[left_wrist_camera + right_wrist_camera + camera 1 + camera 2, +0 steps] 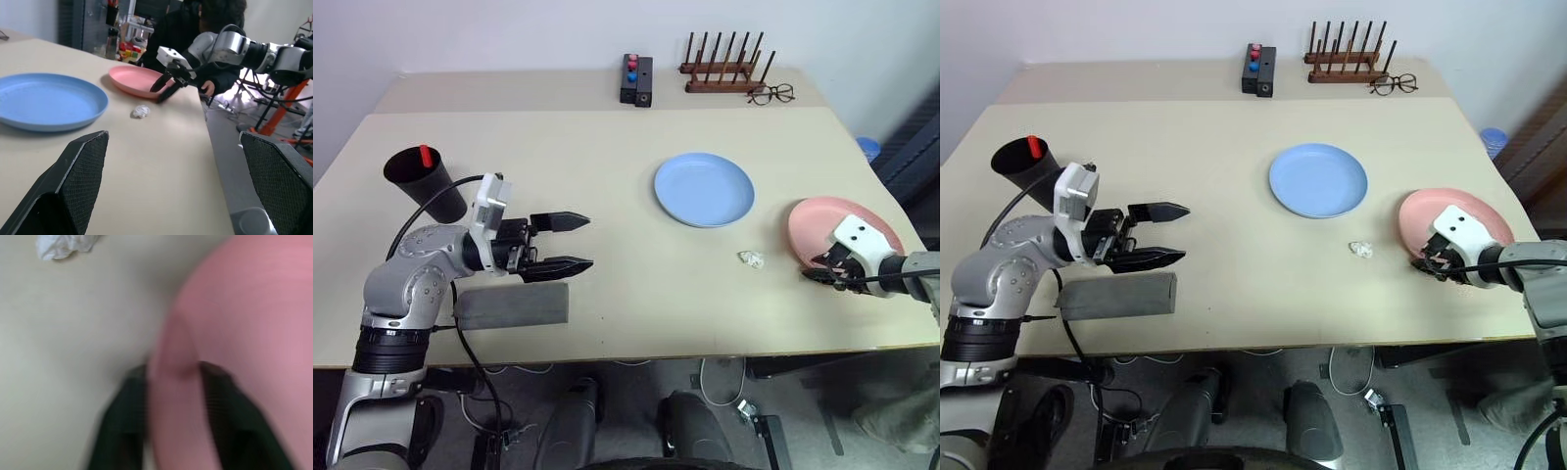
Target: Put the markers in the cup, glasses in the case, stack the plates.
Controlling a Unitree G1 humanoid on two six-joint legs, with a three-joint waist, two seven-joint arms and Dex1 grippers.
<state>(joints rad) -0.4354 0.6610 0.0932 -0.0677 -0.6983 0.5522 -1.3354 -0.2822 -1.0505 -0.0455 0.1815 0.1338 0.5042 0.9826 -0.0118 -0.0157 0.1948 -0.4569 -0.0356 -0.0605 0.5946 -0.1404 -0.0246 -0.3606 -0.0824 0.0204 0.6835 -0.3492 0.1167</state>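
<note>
Right gripper point(168, 382) pinches pink plate point(862, 223) rim (table's right edge).

I see the cup point(423, 180) far left with the glasses case point(512, 305) before it; two plates point(704, 189) lie right, a paper scrap point(751, 258) between.

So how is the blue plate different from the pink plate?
The blue plate is light blue and sits near the middle of the table; the pink plate is pink and sits by the table's right edge. Nothing touches the blue plate, while the right hand has its fingers on either side of the pink plate's rim. Both are round, shallow and look similar in size.
</note>
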